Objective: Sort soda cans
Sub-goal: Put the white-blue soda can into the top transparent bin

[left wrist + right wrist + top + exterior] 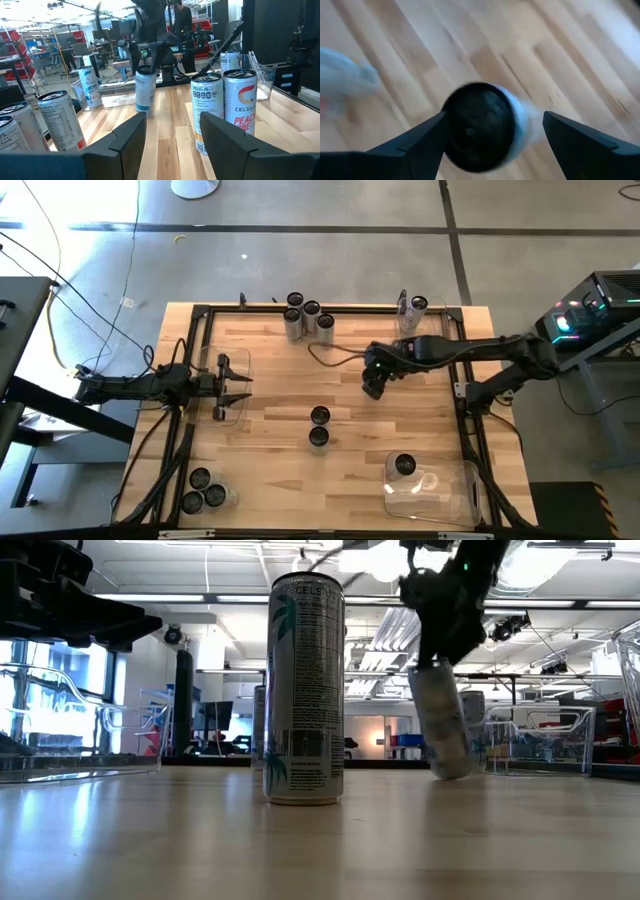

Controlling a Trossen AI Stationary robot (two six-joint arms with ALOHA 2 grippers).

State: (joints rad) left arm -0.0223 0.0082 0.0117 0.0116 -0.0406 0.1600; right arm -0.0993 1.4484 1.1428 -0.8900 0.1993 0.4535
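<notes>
Right gripper above the table's centre-right, fingers spread around a tilted soda can, contact unclear; can's lower end at the surface; left gripper open, empty, at the left edge; two cans mid-table.

Premises: an open-plan robotics lab or workshop. Evidence: the wooden table stands on a polished concrete floor with loose cables beside it. Beyond the table, the low view shows an exposed ceiling with strip lights and ducting; the left wrist view shows red storage racks, workbenches and further equipment.
</notes>
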